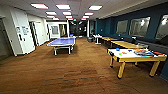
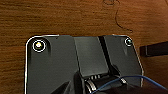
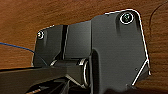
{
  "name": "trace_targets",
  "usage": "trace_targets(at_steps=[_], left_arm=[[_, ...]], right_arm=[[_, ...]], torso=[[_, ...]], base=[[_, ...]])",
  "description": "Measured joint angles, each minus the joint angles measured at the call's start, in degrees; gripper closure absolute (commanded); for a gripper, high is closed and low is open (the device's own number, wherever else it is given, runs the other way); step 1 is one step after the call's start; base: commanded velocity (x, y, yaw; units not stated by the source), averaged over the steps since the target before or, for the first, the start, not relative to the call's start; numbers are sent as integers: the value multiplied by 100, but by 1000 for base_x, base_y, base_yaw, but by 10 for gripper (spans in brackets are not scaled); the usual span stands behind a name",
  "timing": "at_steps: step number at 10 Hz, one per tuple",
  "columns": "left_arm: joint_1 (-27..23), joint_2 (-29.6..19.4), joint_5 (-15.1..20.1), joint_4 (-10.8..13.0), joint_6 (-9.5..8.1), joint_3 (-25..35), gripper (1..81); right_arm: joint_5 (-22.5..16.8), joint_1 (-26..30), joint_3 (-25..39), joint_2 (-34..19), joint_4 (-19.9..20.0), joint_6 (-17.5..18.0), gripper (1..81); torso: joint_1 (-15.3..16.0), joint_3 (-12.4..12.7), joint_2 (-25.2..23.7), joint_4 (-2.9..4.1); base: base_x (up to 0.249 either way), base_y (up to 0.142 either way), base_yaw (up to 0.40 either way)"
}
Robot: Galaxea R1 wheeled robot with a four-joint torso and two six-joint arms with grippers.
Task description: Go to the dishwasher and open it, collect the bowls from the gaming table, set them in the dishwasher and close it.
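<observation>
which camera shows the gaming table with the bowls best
The head view: the gaming table stands at the right on the brown floor, with small bright bowls on its pale top. Both wrist views look down at floor past the robot's dark plate, not at the table.

Brown wood-pattern floor (image 1: pixel 62 72) thru whole room. Blue ping-pong table (image 1: pixel 61 41) mid-room, left of centre, white legs. Row of plain wooden tables (image 1: pixel 125 44) along dark blue right wall (image 1: pixel 107 26) w/ windows. White doors (image 1: pixel 23 33) on left. Ceiling light panels (image 1: pixel 63 6) in rows overhead. Small white table (image 1: pixel 97 37) farther back.
</observation>
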Motion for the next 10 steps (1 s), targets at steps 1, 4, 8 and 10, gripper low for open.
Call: trace_targets(at_steps=[1, 4, 8, 10], left_arm=[[17, 4, 2, 0, 0, -16, 10], [26, 20, 2, 0, 0, -22, 10], [30, 20, 2, 0, 0, -20, 10], [30, 20, -22, 0, 0, -20, 10]], right_arm=[[-10, -17, 10, 15, 0, 0, 10], [-7, -26, -4, 34, 0, -2, 10], [-13, -15, -15, 66, -2, -2, 10], [-13, -17, -30, 66, -2, -2, 10]], torso=[[-2, 0, 0, 0], [-2, 0, 0, 0], [-2, 0, 0, 0], [-5, 0, 0, 0]], base=[[261, 0, 0], [261, 0, 0], [267, 0, 0], [273, 0, 0]])
